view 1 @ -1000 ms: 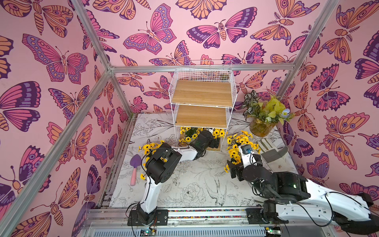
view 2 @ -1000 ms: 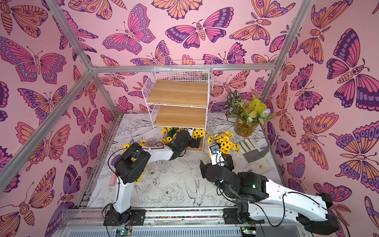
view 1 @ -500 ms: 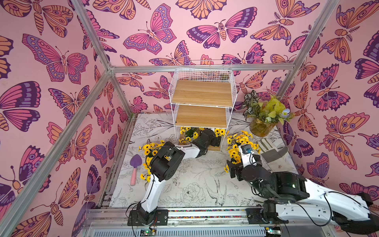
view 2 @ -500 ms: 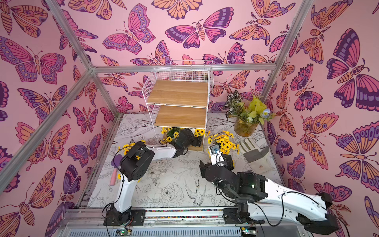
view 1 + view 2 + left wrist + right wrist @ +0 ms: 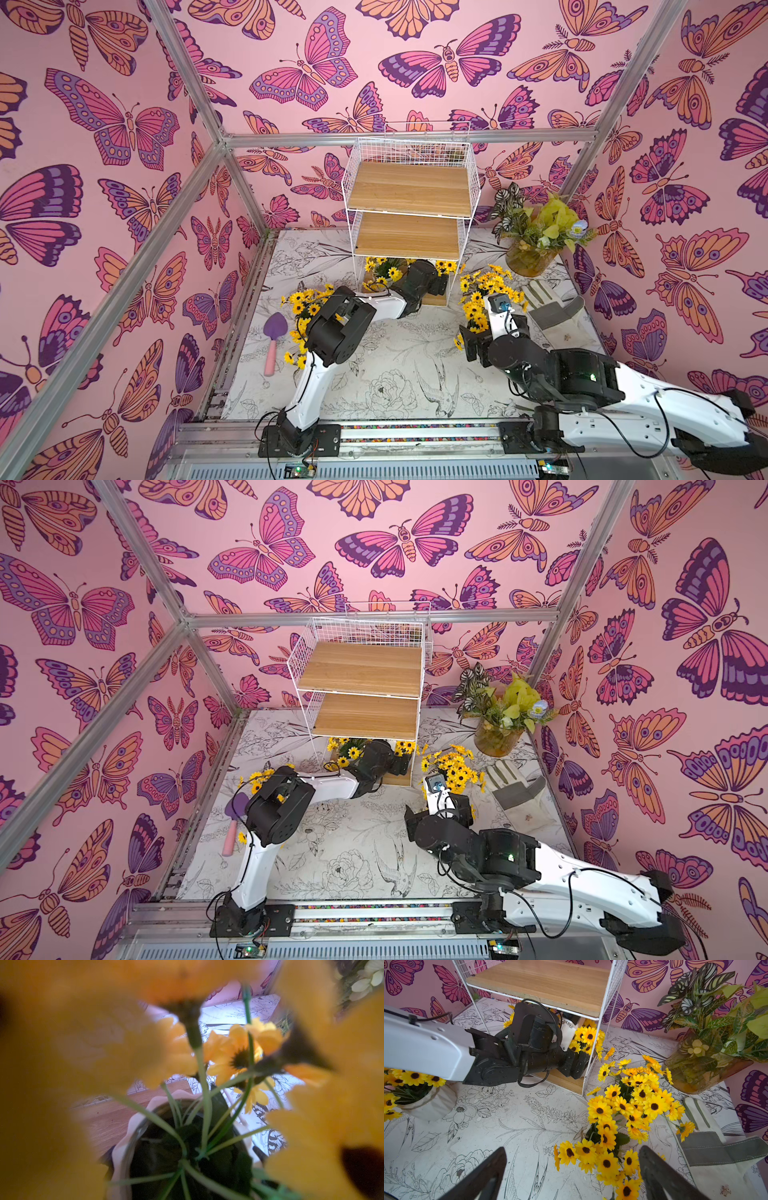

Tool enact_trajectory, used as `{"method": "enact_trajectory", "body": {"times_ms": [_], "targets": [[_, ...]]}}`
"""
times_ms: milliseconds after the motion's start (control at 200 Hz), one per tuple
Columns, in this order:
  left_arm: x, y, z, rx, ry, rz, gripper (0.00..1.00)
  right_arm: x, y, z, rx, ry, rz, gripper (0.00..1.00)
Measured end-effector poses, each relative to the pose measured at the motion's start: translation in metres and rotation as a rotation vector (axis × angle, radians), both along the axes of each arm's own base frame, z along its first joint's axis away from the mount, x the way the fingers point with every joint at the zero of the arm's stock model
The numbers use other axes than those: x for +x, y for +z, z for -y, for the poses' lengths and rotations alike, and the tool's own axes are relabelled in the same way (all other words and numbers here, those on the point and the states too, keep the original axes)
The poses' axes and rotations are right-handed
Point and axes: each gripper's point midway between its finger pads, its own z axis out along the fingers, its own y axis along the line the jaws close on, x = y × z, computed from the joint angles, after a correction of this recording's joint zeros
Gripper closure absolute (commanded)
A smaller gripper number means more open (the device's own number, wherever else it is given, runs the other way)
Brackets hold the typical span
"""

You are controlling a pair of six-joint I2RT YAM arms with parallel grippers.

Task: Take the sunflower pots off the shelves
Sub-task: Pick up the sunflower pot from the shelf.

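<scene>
Sunflowers [image 5: 239, 1057] blinding left gripper [image 5: 439, 283], grip unreadable; pot [image 5: 133, 1124] probably between its fingers; lifting could snag them on shelves [image 5: 409, 189]; right gripper [image 5: 572, 1153] spread.

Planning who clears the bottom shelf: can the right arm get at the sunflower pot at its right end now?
Probably not. The left arm fills the front of that tier, and the rack's wire side stands between the right claw and the pot.

Left arm [image 5: 309, 386] rising upright from its base, elbow sharply bent, white forearm stretched level and forward, left gripper [image 5: 577, 1065] at its far end, jaws hidden, right arm [image 5: 623, 395] lying low, wrist angled downward, right gripper [image 5: 572, 1148] spread wide, holding nothing.
</scene>
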Motion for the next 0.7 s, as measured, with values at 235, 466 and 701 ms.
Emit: {"method": "enact_trajectory", "body": {"times_ms": [235, 466, 701], "targets": [[-0.011, 0.001, -0.002, 0.0, -0.028, 0.012, 0.35, -0.001, 0.0, 0.003, 0.007, 0.0, 0.003, 0.01], [-0.035, 0.007, -0.006, 0.009, -0.053, 0.04, 0.4, -0.001, -0.002, 0.005, 0.006, 0.001, 0.002, 0.01], [-0.058, 0.006, -0.009, 0.011, -0.077, 0.071, 0.43, -0.002, -0.008, 0.007, -0.004, 0.0, 0.0, 0.01]]}}
